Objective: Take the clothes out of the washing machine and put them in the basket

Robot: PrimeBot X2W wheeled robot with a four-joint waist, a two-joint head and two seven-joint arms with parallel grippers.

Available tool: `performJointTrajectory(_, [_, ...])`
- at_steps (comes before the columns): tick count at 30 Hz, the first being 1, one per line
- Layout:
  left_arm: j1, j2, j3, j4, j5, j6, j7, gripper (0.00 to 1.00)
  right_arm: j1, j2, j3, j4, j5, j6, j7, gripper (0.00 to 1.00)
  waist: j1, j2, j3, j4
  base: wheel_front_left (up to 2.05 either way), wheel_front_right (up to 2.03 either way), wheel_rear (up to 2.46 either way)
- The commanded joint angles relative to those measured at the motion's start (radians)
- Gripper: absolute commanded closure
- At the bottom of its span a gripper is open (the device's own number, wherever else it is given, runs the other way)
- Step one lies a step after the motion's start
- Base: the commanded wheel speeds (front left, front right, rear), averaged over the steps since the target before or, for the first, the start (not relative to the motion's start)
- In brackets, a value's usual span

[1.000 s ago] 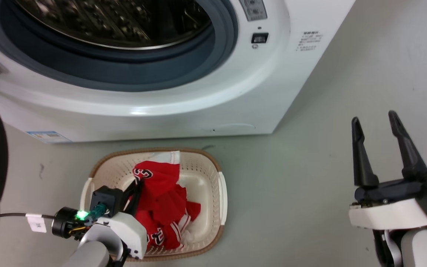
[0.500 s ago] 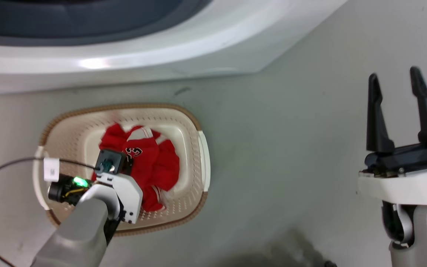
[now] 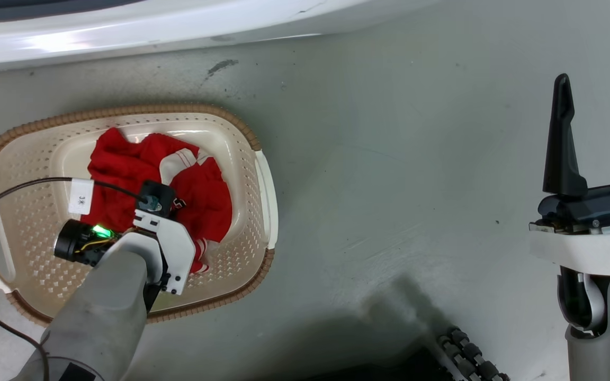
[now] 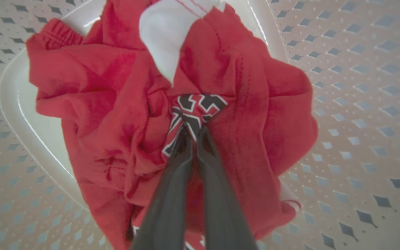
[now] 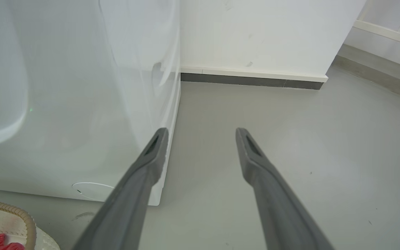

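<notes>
The red clothes point(image 3: 125, 169) lie bunched inside the cream basket point(image 3: 247, 140) on the floor. In the left wrist view my left gripper point(image 4: 193, 130) is shut on a fold of the clothes point(image 4: 116, 90) with black-and-white lettering, down in the basket point(image 4: 359, 69). In the head view the left wrist covers its fingers. My right gripper point(image 3: 596, 87) stands open over bare floor at the right, nothing between its fingers; in its own view the right gripper point(image 5: 201, 137) points past the corner of the washing machine point(image 5: 82, 104). The washing machine point(image 3: 125, 26) front runs along the top edge.
A black cable with a white tag point(image 3: 81, 196) arcs over the basket to the left wrist. The robot's wheeled base point(image 3: 469, 354) shows at the bottom. A white wall with dark skirting point(image 5: 255, 81) stands beyond the washer. Grey floor point(image 3: 389, 185) lies between basket and right gripper.
The head camera has tilted down, so the washer slid mostly up out of the picture. My left gripper has lowered the clothes deeper into the basket, where they now lie more bunched.
</notes>
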Motion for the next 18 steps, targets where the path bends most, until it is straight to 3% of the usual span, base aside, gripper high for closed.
performJointTrajectory(1, [0.002,-0.004,0.0,0.009,-0.006,-0.002,0.015,0.0,-0.016,0.001,0.002,0.002,0.008,-0.001,-0.002,0.0,-0.0002,0.0,-0.014,0.0,0.0,0.0,0.0])
performJointTrajectory(7, [0.034,-0.019,0.003,0.016,-0.023,-0.009,-0.001,0.0,-0.004,0.001,0.001,0.017,0.003,-0.001,-0.002,0.0,-0.0002,0.0,-0.079,0.014,0.0,0.0,0.0])
performJointTrajectory(18, [0.132,-0.071,-0.019,0.017,-0.026,-0.014,-0.125,0.0,0.095,0.001,0.006,0.071,-0.045,-0.001,-0.002,0.0,-0.0002,0.0,-0.311,0.092,0.0,0.0,0.0])
